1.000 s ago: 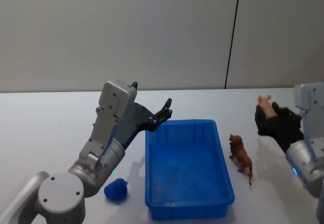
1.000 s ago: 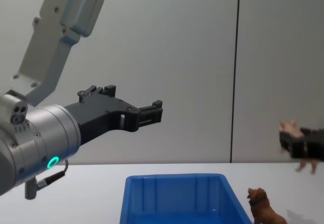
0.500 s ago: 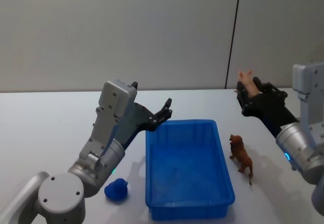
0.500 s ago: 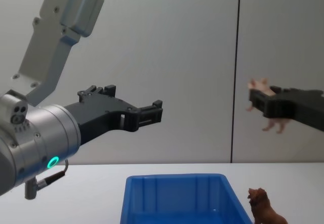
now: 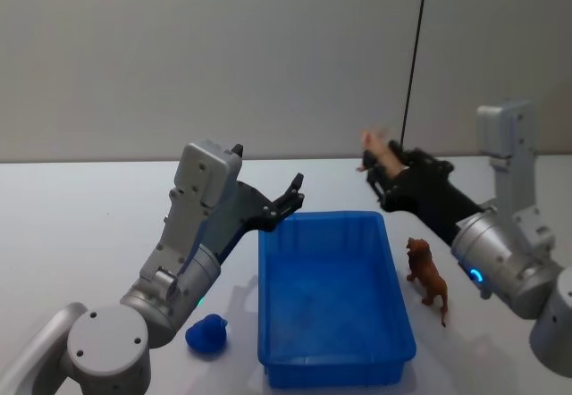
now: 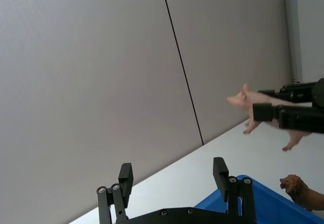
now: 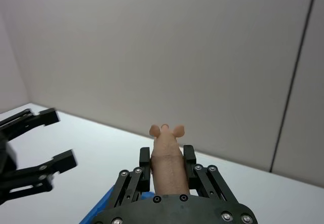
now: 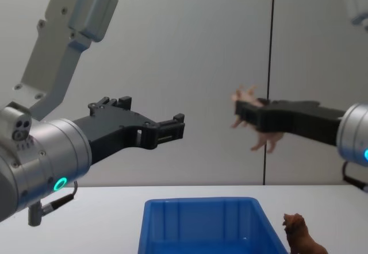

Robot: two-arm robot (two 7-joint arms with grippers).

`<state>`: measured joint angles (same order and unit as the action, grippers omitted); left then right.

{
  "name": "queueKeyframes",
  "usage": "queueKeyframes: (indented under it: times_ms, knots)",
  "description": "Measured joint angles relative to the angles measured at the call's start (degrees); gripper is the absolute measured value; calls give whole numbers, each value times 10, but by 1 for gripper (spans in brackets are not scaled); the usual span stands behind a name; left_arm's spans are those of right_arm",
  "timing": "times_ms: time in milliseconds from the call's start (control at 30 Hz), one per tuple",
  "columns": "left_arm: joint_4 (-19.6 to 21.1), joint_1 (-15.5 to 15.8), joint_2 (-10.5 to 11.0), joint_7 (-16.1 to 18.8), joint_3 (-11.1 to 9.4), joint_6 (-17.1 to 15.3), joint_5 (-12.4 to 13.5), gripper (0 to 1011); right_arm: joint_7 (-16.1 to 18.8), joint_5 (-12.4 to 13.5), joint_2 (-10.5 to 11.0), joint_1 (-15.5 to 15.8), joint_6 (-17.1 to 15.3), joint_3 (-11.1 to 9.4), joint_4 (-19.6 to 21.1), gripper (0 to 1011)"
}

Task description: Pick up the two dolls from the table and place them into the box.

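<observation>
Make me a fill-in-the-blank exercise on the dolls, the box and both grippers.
The right gripper holds up a pink doll shaped like a ____.
The brown doll stands on the ____, just right of the box.
The left gripper hovers over the box's far left corner with its fingers ____.
Missing words: pig; table; open.

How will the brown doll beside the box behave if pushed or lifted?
The brown doll stands upright on thin legs, so a sideways push would probably tip it. It looks rigid and small, likely light. The pink doll, clamped in the right gripper, looks undeformed, hinting similar stiffness.
</observation>
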<state>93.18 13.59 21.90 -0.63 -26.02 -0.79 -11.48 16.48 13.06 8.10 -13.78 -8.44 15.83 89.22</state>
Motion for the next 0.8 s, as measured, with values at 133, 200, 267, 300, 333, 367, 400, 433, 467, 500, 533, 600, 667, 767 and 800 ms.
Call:
queueKeyframes:
  times_ms: [133, 200, 267, 300, 333, 367, 400, 433, 467, 500, 533, 600, 667, 767, 800]
  knots:
    - [0, 0, 0, 0, 0, 0, 0, 1001, 15, 1, -3, -4, -18, 4, -3, 374]
    - [0, 0, 0, 0, 0, 0, 0, 1001, 25, 1, -5, -6, -35, 8, -7, 374]
    - [0, 0, 0, 0, 0, 0, 0, 1001, 30, -1, -7, -8, -45, 11, -10, 374]
    - [0, 0, 0, 0, 0, 0, 0, 1001, 34, -5, -8, -9, -55, 13, -12, 374]
    - [0, 0, 0, 0, 0, 0, 0, 1001, 38, -9, -9, -10, -68, 16, -14, 374]
    - [0, 0, 0, 0, 0, 0, 0, 1001, 40, -11, -10, -11, -73, 18, -16, 374]
    - [0, 0, 0, 0, 0, 0, 0, 1001, 42, -14, -10, -12, -78, 18, -16, 374]
    - [0, 0, 0, 0, 0, 0, 0, 1001, 43, -17, -11, -12, -83, 20, -18, 374]
    - [0, 0, 0, 0, 0, 0, 0, 1001, 46, -23, -12, -14, -95, 23, -21, 374]
    - [0, 0, 0, 0, 0, 0, 0, 1001, 47, -26, -13, -14, -100, 24, -22, 378]
    - [0, 0, 0, 0, 0, 0, 0, 1001, 48, -32, -14, -16, -110, 27, -25, 405]
    - [0, 0, 0, 0, 0, 0, 0, 1001, 50, -39, -16, -17, -121, 30, -28, 459]
    - [0, 0, 0, 0, 0, 0, 0, 1001, 51, -47, -18, -19, -133, 34, -33, 518]
    - [0, 0, 0, 0, 0, 0, 0, 1001, 52, -53, -19, -20, -144, 37, -37, 610]
    - [0, 0, 0, 0, 0, 0, 0, 1001, 53, -57, -20, -21, -150, 39, -39, 659]
